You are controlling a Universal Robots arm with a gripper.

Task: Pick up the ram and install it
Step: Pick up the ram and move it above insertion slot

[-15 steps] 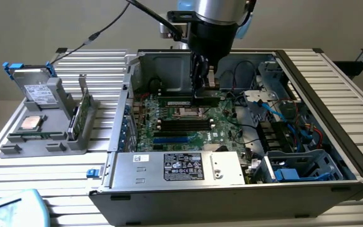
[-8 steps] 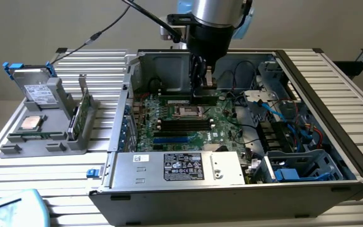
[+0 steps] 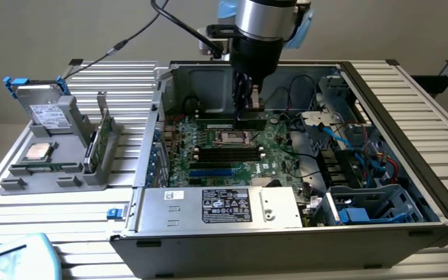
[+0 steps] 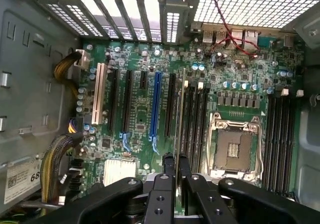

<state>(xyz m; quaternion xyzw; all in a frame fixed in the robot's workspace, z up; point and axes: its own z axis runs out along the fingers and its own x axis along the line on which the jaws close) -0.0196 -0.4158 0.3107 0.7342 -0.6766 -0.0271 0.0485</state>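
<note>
The ram (image 3: 212, 123), a thin green stick, stands on edge between my fingers inside the open computer case (image 3: 410, 146). My gripper (image 3: 249, 112) is shut on it from above. In the wrist view the ram (image 4: 180, 109) shows edge-on as a narrow strip running away from my gripper (image 4: 176, 170). It lies in line with the black memory slots (image 4: 195, 119) beside the empty processor socket (image 4: 235, 146). Whether it touches a slot I cannot tell. The socket (image 3: 232, 137) sits just in front of the ram in the exterior view.
A grey holder (image 3: 21, 185) at the exterior view's left carries a hard drive (image 3: 46, 114), a silver processor chip (image 3: 37, 150) and a green card with a bracket (image 3: 100, 140). The power supply (image 3: 224, 205), loose cables (image 3: 329, 134) and a drive cage (image 3: 372, 207) crowd the case.
</note>
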